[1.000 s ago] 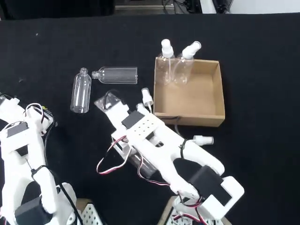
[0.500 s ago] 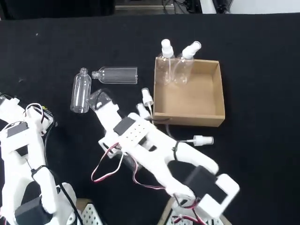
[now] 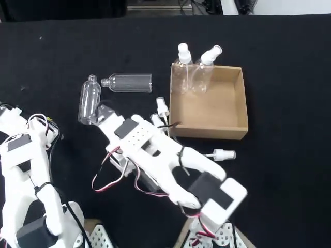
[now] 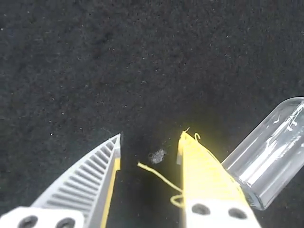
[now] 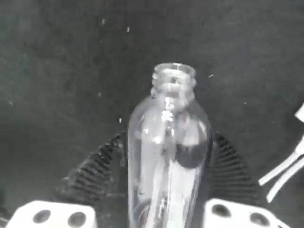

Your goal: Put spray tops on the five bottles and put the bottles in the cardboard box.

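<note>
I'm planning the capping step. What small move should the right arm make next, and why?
Probably grip the bare bottle, then ease it toward the open left claw for a handover: the right claw is open around it, neck outward, and it needs steadying before a loose spray top goes on.

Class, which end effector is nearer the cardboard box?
Right. The right end effector, open around a bottle, sits left of the box; the left end effector is farther off, at the left table edge.

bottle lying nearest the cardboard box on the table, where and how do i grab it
Grip the bottle mid-body from above, closing across its width. It lies on its side, and its open neck sits close to the other lying bottle, leaving the middle freest.
</note>
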Robot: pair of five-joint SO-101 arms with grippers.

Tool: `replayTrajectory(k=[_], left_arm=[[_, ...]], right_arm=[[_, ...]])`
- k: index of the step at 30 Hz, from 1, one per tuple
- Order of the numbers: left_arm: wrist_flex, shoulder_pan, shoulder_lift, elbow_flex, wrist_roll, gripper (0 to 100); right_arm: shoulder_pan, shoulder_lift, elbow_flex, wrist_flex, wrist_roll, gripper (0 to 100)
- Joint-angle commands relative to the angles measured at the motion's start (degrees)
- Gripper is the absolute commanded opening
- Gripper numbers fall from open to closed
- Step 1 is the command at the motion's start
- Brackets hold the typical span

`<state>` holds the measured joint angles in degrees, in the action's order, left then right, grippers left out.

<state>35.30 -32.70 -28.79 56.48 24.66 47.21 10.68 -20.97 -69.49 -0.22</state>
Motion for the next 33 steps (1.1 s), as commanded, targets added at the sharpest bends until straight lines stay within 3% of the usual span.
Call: replayTrajectory(k=[1, 4, 9, 16, 24, 26, 29, 33], left_arm=[[-0.9, -0.6, -0.6, -0.8, 0.2, 19], [-0.9, -0.6, -0.6, -0.8, 0.2, 19], [-0.9, -0.6, -0.6, -0.8, 0.2, 19], [-0.9, -0.6, -0.6, -0.9, 0.2, 19], [-0.9, 0.0, -0.6, -0.8, 0.2, 19], [-0.8, 0.4, -0.6, -0.7, 0.2, 19], [-0.5, 0.8, -0.6, -0.7, 0.1, 19], [-0.4, 1.1, -0.6, -0.9, -0.9, 19]], right_arm=[[-1.4, 1.7, 3.4, -0.5, 1.1, 23.7], [-1.1, 1.3, 3.3, 0.1, 0.9, 22.0], [-1.4, -4.7, 3.2, -0.6, 1.1, 0.5], [-7.8, -24.0, 3.7, -11.6, 1.3, 1.1], [-29.5, -50.9, 3.8, -19.5, 1.6, 1.1], [-36.7, -56.3, 3.6, -20.2, 4.6, 1.2], [-48.4, -61.8, 1.5, -19.3, 9.8, 1.5], [-63.4, -64.0, -6.1, -12.8, 11.3, 1.5]])
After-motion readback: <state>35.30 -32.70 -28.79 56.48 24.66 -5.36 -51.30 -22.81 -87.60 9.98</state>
